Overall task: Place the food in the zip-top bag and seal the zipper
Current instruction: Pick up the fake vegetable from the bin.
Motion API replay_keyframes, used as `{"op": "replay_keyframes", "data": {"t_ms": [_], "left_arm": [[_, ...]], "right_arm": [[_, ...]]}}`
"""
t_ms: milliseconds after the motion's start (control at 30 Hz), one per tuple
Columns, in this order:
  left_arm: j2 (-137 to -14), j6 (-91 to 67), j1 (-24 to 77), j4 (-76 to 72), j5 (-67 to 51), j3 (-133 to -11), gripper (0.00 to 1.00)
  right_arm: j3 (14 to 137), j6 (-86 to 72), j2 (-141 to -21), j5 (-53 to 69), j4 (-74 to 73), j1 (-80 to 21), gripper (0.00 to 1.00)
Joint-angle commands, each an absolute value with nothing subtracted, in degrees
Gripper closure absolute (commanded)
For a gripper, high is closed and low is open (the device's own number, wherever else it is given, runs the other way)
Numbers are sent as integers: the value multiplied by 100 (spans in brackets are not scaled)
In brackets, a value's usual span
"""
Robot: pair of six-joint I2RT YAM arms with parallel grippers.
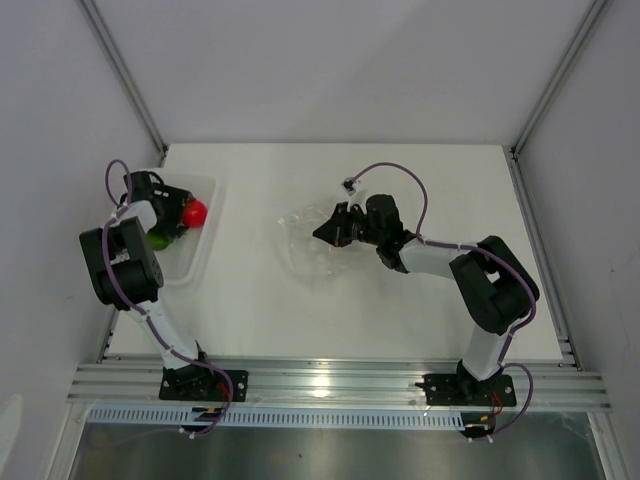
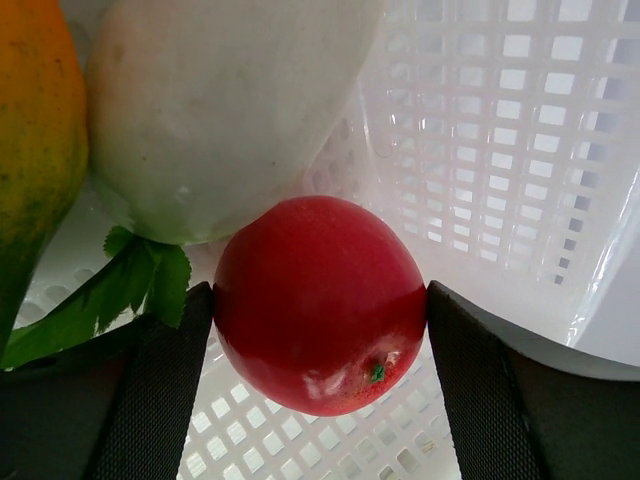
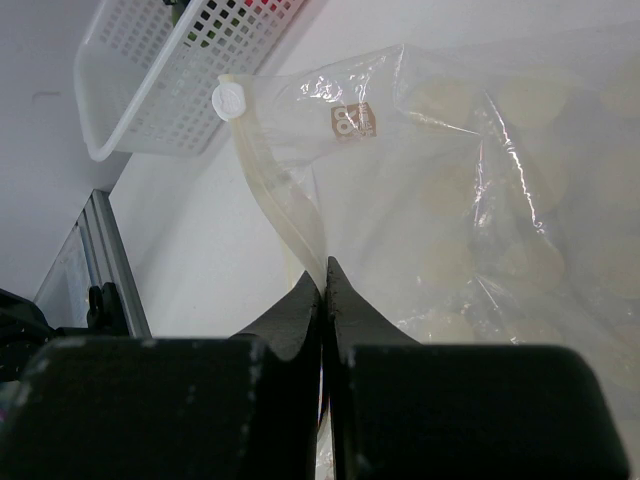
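My left gripper straddles the tomato in the basket at the top view's left, and its pads look to be touching both flanks. The zip-top bag lies well apart at frame centre, its edge pinched in my closed right gripper. White surface lies between, and I judge the basket wall is all I must clear.

Our left gripper touches the red tomato on both sides; the white piece lies just above it.
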State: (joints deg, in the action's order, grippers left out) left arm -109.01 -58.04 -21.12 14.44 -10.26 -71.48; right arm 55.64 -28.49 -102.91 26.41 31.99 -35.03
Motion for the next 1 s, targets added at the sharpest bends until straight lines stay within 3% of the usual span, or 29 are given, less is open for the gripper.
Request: {"op": "replay_keyframes", "data": {"t_ms": [0,300,500,967], "left_arm": [[-10784,-5880,-2074,1090,-1116,-7049,17],[-10363,-5766,-2074,818,-1195,-6839,40],[-9968,-5739,-2100,677,-1388,-6680,61],[-8799,-5827,-2355,211,-1924,-5731,86]], "right_arm": [[5739,-2804,-10318,2681,3393,-3480,100],[5739,-2804,-10327,2689,3401,-3480,100],[5739,-2821,-10327,2698,3419,-3489,100],[5739,-2839,-10353,2725,3463,-3480,100]]}}
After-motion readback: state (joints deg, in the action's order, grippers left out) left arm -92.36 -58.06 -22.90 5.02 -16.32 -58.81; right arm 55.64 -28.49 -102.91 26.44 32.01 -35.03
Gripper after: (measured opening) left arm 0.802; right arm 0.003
